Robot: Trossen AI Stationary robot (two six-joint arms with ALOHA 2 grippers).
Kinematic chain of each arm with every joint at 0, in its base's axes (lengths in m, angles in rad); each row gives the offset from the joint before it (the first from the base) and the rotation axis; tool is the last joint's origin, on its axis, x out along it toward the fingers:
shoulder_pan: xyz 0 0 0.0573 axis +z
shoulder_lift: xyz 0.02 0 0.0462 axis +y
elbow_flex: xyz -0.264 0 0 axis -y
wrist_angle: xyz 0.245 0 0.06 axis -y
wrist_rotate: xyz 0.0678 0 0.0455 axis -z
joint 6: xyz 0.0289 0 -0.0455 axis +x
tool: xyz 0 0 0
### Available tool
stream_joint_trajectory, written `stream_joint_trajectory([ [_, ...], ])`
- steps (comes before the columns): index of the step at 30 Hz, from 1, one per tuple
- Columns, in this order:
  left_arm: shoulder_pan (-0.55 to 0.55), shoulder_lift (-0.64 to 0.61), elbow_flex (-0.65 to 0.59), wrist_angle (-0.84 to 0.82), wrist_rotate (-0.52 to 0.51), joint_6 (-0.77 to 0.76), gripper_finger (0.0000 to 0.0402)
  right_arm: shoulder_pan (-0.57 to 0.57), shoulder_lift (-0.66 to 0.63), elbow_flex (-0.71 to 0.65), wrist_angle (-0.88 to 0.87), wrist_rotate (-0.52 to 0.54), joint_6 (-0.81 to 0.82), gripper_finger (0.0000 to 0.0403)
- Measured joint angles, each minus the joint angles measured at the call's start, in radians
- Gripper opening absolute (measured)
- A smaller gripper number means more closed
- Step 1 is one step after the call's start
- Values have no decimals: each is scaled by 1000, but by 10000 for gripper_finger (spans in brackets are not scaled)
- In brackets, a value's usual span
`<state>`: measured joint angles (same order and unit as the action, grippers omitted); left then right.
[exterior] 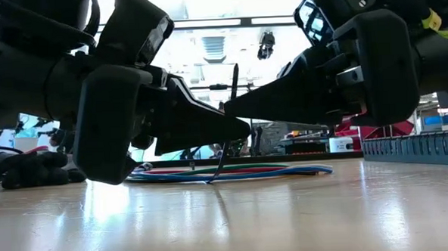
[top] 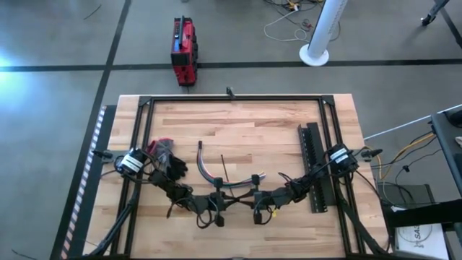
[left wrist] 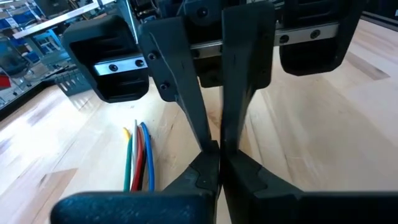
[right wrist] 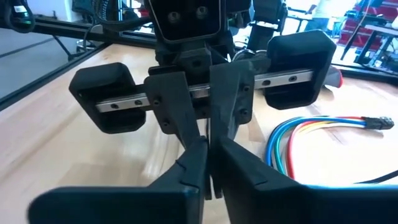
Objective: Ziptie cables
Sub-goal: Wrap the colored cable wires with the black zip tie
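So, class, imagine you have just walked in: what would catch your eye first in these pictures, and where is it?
First, the two dark arms meeting nose to nose over the front middle of the table: the left gripper and right gripper have their jaws shut, on nothing, and the thin black ziptie stands up behind them. Just behind, the coloured cables lie flat on the wood.

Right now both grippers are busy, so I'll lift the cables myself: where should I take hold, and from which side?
Pinch the cables mid-curve, from straight above, across the wires: there they lie flat together on the table, while one end splays. The left gripper and right gripper meet tip to tip, shut, beside them.
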<state>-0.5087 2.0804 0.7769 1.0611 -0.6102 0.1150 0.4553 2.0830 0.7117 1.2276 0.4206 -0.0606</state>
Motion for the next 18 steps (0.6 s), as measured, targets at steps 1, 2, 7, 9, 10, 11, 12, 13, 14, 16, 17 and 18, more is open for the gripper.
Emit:
stream_joint_trajectory([
  [1,0,0,0,1,0,0,0,0,0,3,-1,0,-7,15],
  [2,-1,-1,0,2,0,0,0,-1,0,6,-2,-1,-12,9],
  [7,0,-2,-1,2,0,1,0,-4,0,16,-17,-1,-22,2],
  [9,0,-4,-2,0,-7,9,0,-4,0,16,-17,-1,-19,1],
  [10,-1,-6,-2,-1,-16,10,1,-4,0,16,-17,0,-19,1],
  [11,-1,-11,-5,-4,-25,11,3,-4,-1,16,-17,2,-19,0],
  [12,-2,-18,-8,-9,-28,11,6,-5,-1,16,-15,3,-19,0],
  [13,-2,-26,-11,-15,-28,11,10,-5,-1,17,-14,4,-19,0],
  [14,-2,-35,-14,-26,-28,11,15,-5,-2,17,-14,4,-19,0],
  [16,-6,-51,-16,-57,-28,9,27,-5,-2,17,-14,3,-19,0],
  [17,-6,-56,-17,-71,-29,7,34,-5,-2,17,-14,3,-20,0],
  [18,-9,-63,-17,-83,-28,3,42,-5,-2,17,-15,3,-21,0],
])
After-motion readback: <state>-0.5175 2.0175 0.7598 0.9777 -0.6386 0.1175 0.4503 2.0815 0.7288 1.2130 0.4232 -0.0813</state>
